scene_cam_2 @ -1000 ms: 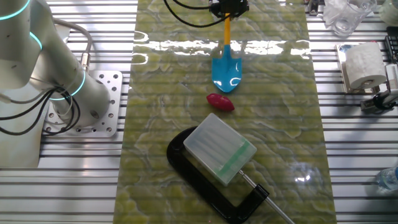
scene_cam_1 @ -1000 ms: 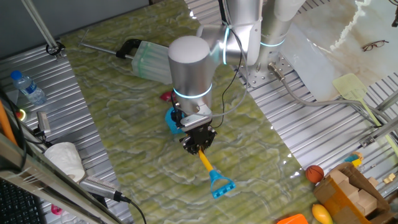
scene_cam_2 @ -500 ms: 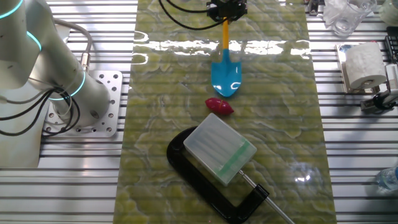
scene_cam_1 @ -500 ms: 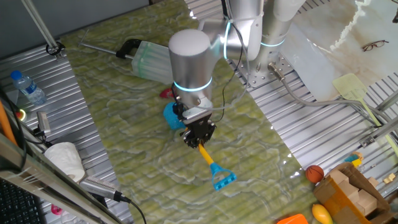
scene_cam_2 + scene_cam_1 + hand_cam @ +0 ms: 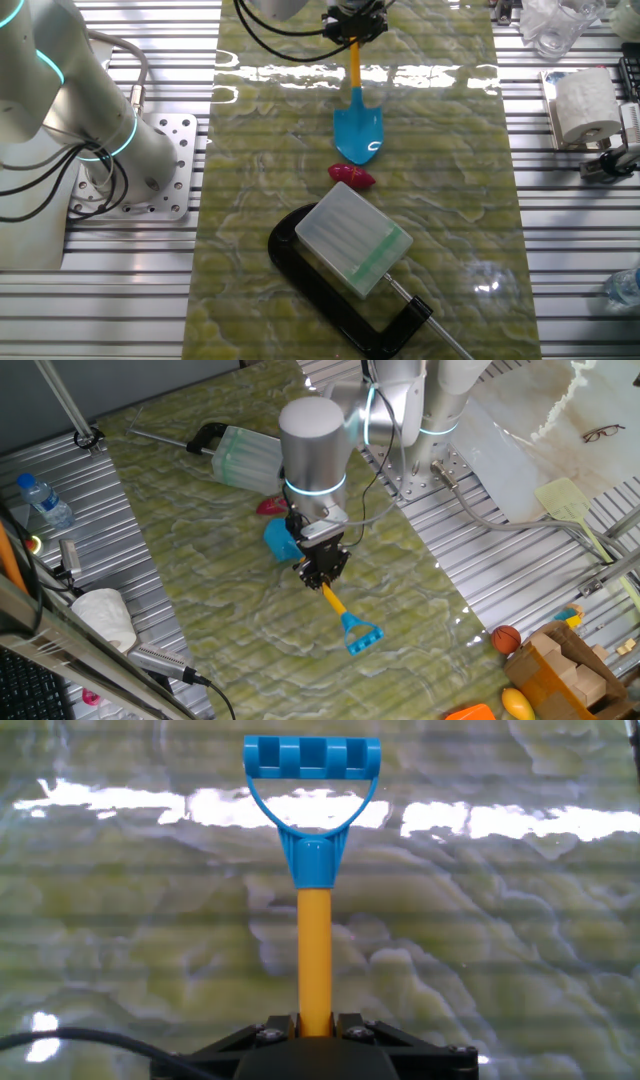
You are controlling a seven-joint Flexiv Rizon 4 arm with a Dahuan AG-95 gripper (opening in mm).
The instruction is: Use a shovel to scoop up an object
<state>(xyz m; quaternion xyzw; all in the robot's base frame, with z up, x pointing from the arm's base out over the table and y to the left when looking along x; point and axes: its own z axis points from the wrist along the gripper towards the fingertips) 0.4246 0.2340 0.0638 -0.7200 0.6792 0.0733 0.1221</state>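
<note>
Desk [image 5: 260, 250]: green marbled top, flanked by ribbed metal on both long sides.

Arm [image 5: 314, 455]: grey, cyan ring lights, reaching down over the desk's middle.

Box [image 5: 355, 238]: pale, translucent, on a black clamp; lies toward one end of the desk, just beyond the object on the side away from the shovel.

Shovel [image 5: 357, 131]: blue blade, yellow shaft, blue D-shaped end [image 5: 311, 765]. Blade low over the desk's middle; whether it touches the surface cannot be told. Long axis runs along the desk's length, blade tip toward the box end.

Gripper [image 5: 322, 574]: fingers clenched on the yellow shaft, seen plainly in the hand view, D-end sticking out past the fingers.

Object [image 5: 352, 177]: small, dark red, oval. Rests on the desk's middle, directly ahead of the blade tip, just beside it or perhaps touching; its long axis lies across the shovel's. In one fixed view it is partly hidden behind the arm.

Judgement: the object lies on the shovel's own line, so pushing the blade forward along the shaft's axis, kept low, should slide it under the piece; the box close behind may stop it rolling off.
</note>
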